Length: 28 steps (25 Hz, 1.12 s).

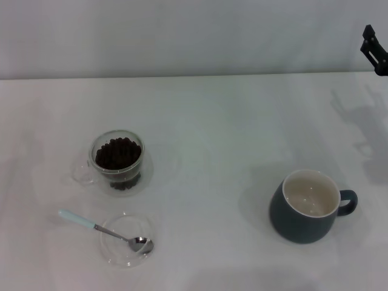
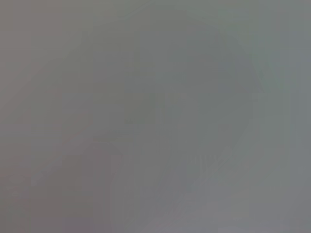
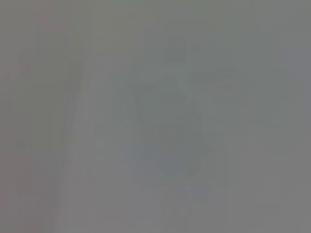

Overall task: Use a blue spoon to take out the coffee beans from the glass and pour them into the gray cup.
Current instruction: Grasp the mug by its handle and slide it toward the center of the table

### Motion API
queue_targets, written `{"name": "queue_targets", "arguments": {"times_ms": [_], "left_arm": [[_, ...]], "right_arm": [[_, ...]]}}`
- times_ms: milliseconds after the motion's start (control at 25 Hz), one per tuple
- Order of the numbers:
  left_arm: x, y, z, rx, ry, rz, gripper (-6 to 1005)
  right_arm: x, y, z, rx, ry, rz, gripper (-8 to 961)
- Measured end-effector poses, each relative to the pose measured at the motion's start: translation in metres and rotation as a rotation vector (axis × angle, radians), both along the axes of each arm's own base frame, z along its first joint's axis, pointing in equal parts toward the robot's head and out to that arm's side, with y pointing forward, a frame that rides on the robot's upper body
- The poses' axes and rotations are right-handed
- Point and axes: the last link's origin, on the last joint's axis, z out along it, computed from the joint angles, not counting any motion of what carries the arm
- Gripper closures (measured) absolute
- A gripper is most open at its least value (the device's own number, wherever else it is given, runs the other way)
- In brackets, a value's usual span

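Nothing is picked up yet: the blue spoon (image 1: pixel 104 230) lies at seven o'clock, bowl in a shallow glass dish (image 1: pixel 126 240). Pinch its pale handle, clear of the dish rim. Only a bit of the right gripper (image 1: pixel 376 50) shows at two o'clock; you cannot tell its state, and the left gripper is unseen.

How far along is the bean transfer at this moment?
Nothing looks done yet. The gray cup shows only its bare cream inside, and the glass is full of coffee beans. Nothing is in hand: the blue spoon lies untouched, its bowl resting in a shallow clear dish. Only the right hand shows, at the far right edge. Picking up the spoon, scooping and pouring all remain.
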Motion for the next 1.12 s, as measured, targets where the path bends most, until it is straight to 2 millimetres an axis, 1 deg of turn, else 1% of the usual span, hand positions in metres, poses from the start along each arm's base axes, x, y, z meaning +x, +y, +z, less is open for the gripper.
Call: {"name": "queue_targets", "arguments": {"times_ms": [520, 840, 960, 1120], "left_arm": [[0.000, 0.001, 0.002, -0.003, 0.011, -0.006, 122], [-0.006, -0.008, 0.000, -0.004, 0.012, 0.010, 123], [-0.005, -0.008, -0.002, -0.015, 0.012, 0.005, 123], [0.003, -0.005, -0.011, -0.101, 0.033, -0.064, 123]], "right_arm": [[0.001, 0.000, 0.002, 0.002, -0.005, 0.000, 90], [0.005, -0.002, 0.003, 0.007, -0.003, -0.017, 96], [0.005, -0.003, 0.001, -0.001, -0.008, -0.015, 98], [0.003, -0.004, -0.002, -0.014, -0.019, -0.001, 102]]}}
